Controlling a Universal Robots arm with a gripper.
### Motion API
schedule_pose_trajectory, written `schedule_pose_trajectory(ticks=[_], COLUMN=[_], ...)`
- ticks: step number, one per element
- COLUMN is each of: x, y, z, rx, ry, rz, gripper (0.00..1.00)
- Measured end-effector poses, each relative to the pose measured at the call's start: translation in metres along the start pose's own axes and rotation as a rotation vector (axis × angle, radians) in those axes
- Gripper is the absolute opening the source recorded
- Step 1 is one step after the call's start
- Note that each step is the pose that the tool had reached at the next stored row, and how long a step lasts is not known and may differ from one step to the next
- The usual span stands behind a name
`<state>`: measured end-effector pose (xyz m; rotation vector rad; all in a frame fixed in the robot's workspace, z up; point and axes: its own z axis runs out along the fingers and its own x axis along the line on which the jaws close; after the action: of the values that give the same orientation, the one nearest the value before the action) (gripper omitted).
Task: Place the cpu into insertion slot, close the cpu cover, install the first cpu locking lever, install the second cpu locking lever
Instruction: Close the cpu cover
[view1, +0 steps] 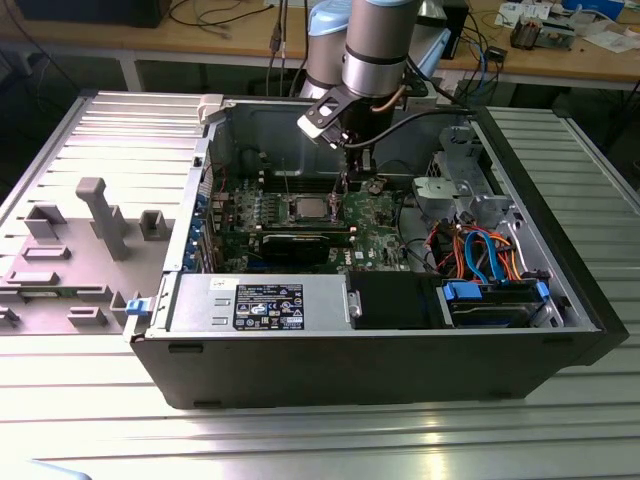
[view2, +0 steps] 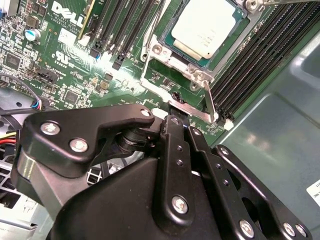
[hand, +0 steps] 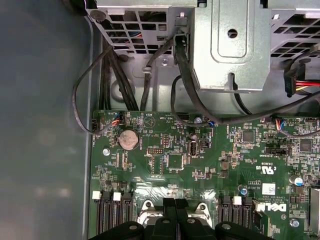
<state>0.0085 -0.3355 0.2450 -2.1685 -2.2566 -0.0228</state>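
Slatted metal table (view1: 90, 420) carries the open case (view1: 350, 370). The cpu (view2: 202, 25) lies flat in the slot (view2: 168, 31), metal top up. It is square, so it has no long axis, and its edges run parallel to the memory slots (view2: 260, 55). The cover (view2: 175, 59) seems down around it. The gripper (view2: 176, 112) has its fingers drawn together with nothing visible between them. Its tips sit at the cover's edge, probably to work the latching there.

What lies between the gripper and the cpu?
In the second wrist view, the silver metal frame edge bordering the cpu lies between it and the gripper.
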Motion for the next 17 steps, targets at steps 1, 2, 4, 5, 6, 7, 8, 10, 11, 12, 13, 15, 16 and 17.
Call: schedule_pose_trajectory(ticks=[1,2,4,5,6,7,8,10,11,12,13,15,16,17], x=[0.0000,0.0000,0.0000,0.0000,0.0001,0.0001,0.0001,0.0001,0.0001,0.0001,0.0001,0.0001,0.0001,0.0001], y=[-0.0003,-0.0004,-0.0011,-0.0013,-0.0016,-0.0019,-0.0022,-0.0027,-0.0030,-0.0032,-0.0034,-0.0035,-0.0035,-0.0035], z=[0.0000,0.0000,0.0001,0.0001,0.0002,0.0002,0.0003,0.0003,0.0003,0.0004,0.0004,0.0004,0.0004,0.0004], rx=[0.0000,0.0000,0.0000,0.0000,0.0000,0.0001,0.0001,0.0001,0.0001,0.0001,0.0001,0.0001,0.0001,0.0001], ry=[0.0000,0.0000,0.0000,0.0000,0.0000,0.0000,0.0001,0.0001,-0.0001,0.0000,0.0000,0.0000,0.0000,0.0000], rz=[0.000,0.000,0.000,0.000,0.000,0.000,0.000,0.000,0.000,0.000,0.000,0.000,0.000,0.000], gripper=[0.11,0.11,0.11,0.11,0.11,0.11,0.11,0.11,0.11,0.11,0.11,0.11,0.11,0.11])
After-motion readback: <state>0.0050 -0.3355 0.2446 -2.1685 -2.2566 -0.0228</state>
